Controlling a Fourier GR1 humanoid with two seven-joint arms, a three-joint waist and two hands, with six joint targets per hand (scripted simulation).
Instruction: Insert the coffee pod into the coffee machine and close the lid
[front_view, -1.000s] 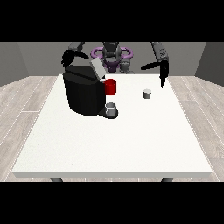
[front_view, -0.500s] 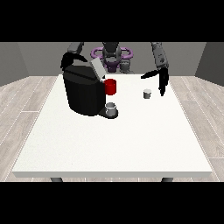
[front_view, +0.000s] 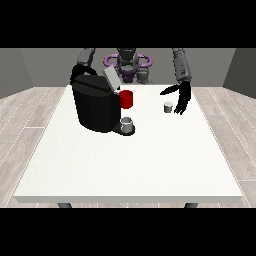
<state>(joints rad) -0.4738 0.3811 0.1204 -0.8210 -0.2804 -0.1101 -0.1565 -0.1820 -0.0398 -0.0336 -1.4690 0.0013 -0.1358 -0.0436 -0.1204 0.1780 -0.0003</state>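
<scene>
So the small grey coffee pod (front_view: 168, 107) is sitting on the big white table (front_view: 130, 160), well to the side of the boxy black coffee machine (front_view: 96, 104). We've got the black hand at the view's right (front_view: 181, 98) hanging just beside it, fingers relaxed and spread, holding nothing, presumably lined up for the pick. The machine's grey lid (front_view: 111, 79) is tilted up, so the slot looks ready. A red cylinder (front_view: 126, 99) and a grey cup (front_view: 127, 124) sit on the machine's front, near our path. The hand at the view's left is hidden behind the machine, so we can't tell its state.
</scene>
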